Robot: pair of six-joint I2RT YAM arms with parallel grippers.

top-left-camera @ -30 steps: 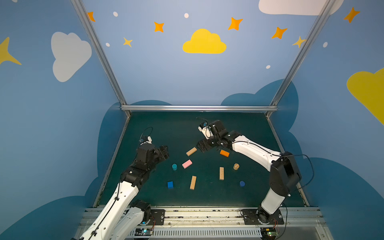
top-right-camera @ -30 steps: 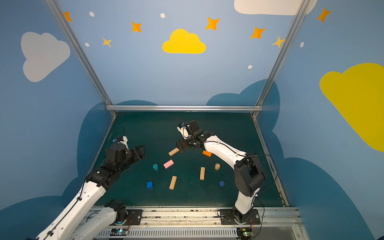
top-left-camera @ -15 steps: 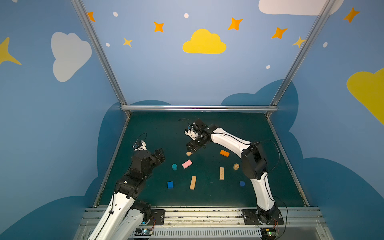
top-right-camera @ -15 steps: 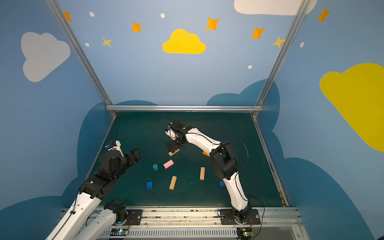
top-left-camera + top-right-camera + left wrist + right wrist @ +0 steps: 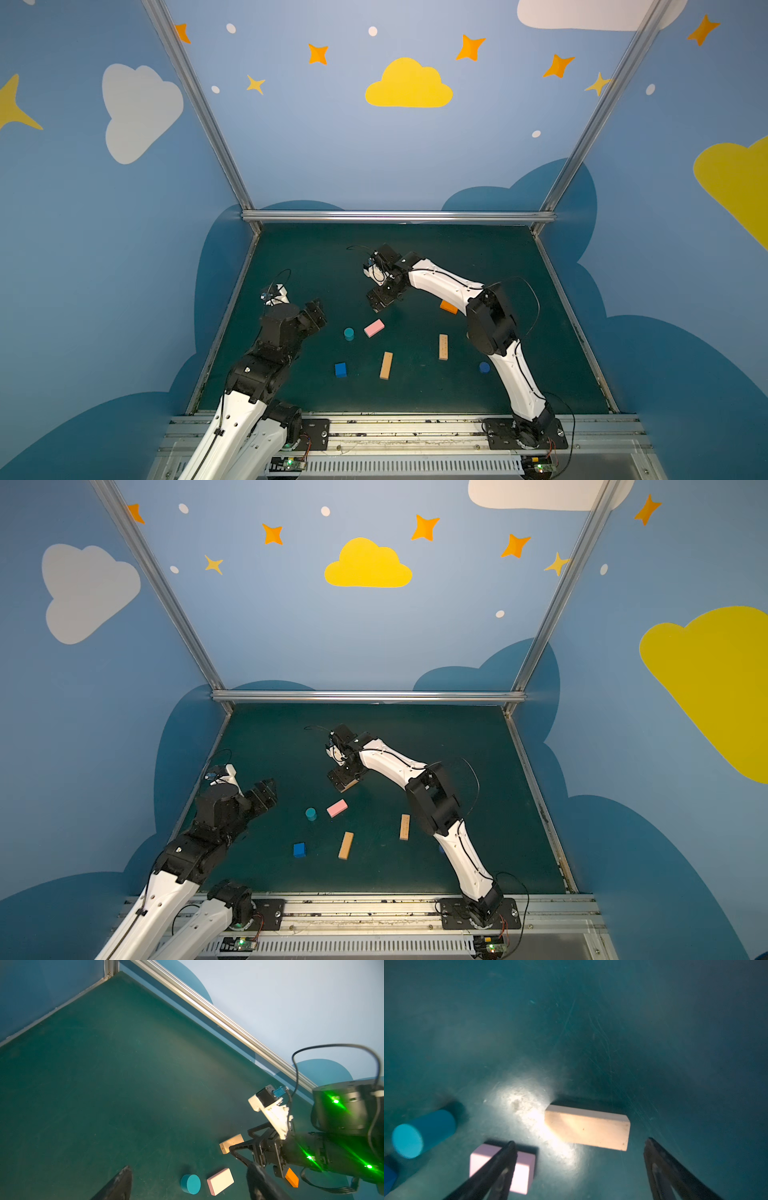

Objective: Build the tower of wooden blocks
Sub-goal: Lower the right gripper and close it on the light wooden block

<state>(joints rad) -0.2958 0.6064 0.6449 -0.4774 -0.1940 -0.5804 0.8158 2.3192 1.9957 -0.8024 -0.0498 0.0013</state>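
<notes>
Blocks lie scattered flat on the green mat [image 5: 415, 257]. My right gripper [image 5: 376, 301] hangs open low over a tan bar [image 5: 587, 1129], which lies just beyond its fingertips; only the bar's end [image 5: 350, 786] shows in a top view. Nearby are the pink bar [image 5: 374, 328], teal cylinder [image 5: 349, 333], blue cube [image 5: 340, 369], two more tan bars [image 5: 386, 365] [image 5: 443, 347], the orange bar [image 5: 449, 306] and the dark-blue cylinder [image 5: 484, 367]. My left gripper [image 5: 316, 316] is open and empty, left of the teal cylinder [image 5: 190, 1184].
Metal rails [image 5: 399, 216] and blue walls close the mat at the back and both sides. The right arm's elbow [image 5: 490, 320] hangs over the mat's right half, above the orange bar. The arm bases [image 5: 523, 432] stand on the front rail.
The right gripper has swung left and down over the tan bar, its elbow folding in. The left gripper has drawn back a little toward the front left.
</notes>
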